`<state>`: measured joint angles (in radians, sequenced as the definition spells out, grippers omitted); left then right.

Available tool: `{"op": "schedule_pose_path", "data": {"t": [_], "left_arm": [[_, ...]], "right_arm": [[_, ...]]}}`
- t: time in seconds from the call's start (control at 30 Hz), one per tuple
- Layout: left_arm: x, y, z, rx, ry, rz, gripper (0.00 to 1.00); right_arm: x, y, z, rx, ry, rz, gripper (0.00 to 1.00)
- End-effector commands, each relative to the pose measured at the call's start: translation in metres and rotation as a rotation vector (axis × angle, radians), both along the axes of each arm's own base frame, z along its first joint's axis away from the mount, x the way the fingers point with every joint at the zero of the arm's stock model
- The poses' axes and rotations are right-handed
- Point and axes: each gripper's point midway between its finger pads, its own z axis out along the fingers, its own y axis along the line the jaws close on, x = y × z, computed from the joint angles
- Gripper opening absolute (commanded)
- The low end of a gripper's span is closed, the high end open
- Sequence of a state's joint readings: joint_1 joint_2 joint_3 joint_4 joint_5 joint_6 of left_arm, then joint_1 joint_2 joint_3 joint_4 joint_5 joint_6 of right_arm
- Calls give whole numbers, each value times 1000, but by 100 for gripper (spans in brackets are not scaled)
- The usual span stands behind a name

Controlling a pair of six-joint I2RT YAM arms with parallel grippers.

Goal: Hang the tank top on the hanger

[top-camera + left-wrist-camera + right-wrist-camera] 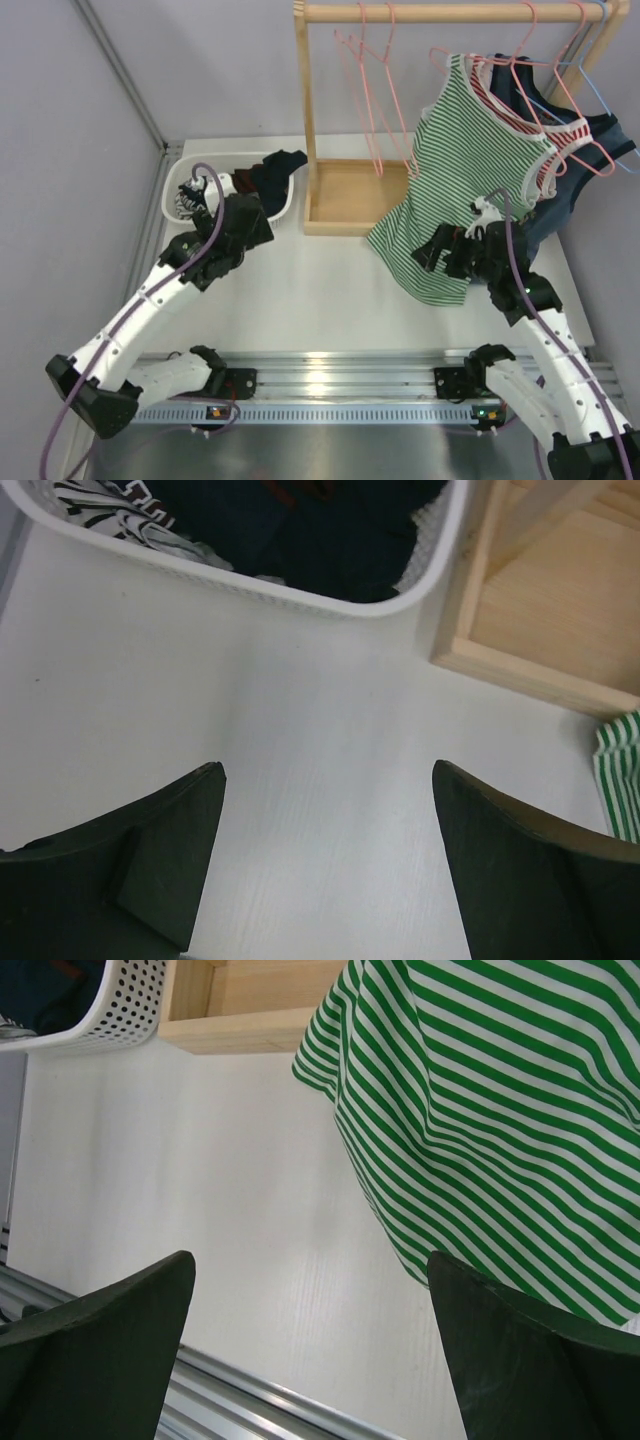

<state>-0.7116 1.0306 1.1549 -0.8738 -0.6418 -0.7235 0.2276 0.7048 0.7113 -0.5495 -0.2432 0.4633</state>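
**Not begun: jersey in the basket, both grippers empty**

The white surface [320,290] carries a wooden rack [305,120] at the back and a white perforated basket [167,200] to its left. On the rack's rail, a green-and-white striped top [450,170] already hangs, its lower hem draping down to the surface. A plain navy top [575,190] hangs behind it on the right.

The tank top [120,510] lies crumpled in the basket. It shows as dark folds with a patch of white and dark print at the left end, and nothing is touching it. The hanger [377,150] looks to be one of the empty pink wire ones on the rail left of the striped top. Which of them is meant cannot be told, and none has been taken down.

The left gripper [325,770] hovers over bare surface just short of the basket's near wall. Its fingers are spread wide with nothing between them. The right gripper [310,1260] hovers beside the striped top's hem, equally wide and empty.

By my reading, everything is left to do: lifting the jersey out, spreading it, fetching a pink hanger, and threading it through the neck and armholes.
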Motion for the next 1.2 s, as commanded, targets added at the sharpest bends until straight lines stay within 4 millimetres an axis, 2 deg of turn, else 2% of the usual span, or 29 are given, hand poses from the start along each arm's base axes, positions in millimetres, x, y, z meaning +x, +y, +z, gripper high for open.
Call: {"op": "schedule_pose_path", "data": {"t": [0.0,0.03,0.07,0.13,0.17,0.2,0.23,0.27,0.3,0.33,0.37,0.43,0.53,0.7,0.8,0.83,0.93,1.07,1.17], "left_arm": [[51,23,10,-14,-38,71,89],[63,31,4,-24,-25,100,88],[81,50,-12,-26,16,159,85],[110,58,-13,-59,-12,191,82],[127,61,-30,-50,24,205,81],[141,70,-26,-60,11,233,78],[152,73,-30,-49,21,248,77],[163,80,-54,-13,80,284,75],[177,79,-49,-18,70,296,73],[185,79,-55,-11,82,299,72],[194,81,-75,15,130,312,71],[211,81,-84,28,148,327,68],[216,85,-91,40,171,368,64],[209,88,-102,25,176,415,63],[203,89,-98,24,166,410,66],[203,88,-89,13,140,403,69],[197,94,-82,36,128,412,70],[189,101,-89,66,147,439,69],[185,104,-104,95,194,454,68]], "right_arm": [[8,12,16,14,-60,62,100],[10,13,16,21,-60,65,100],[9,14,16,26,-59,71,100],[10,16,15,33,-58,77,100],[10,17,16,37,-60,81,100],[10,18,15,39,-58,85,100],[10,19,16,42,-57,91,100],[10,20,16,46,-53,96,100],[9,21,16,48,-52,103,100],[9,21,15,43,-47,105,100],[9,20,14,39,-41,102,100],[8,21,15,35,-46,108,100],[8,20,16,33,-50,110,100],[7,22,12,32,-43,122,100],[8,23,9,33,-37,130,100],[9,23,8,33,-35,128,100],[10,25,6,39,-35,133,100],[11,26,4,49,-26,132,100],[12,27,3,53,-25,131,100]]}}
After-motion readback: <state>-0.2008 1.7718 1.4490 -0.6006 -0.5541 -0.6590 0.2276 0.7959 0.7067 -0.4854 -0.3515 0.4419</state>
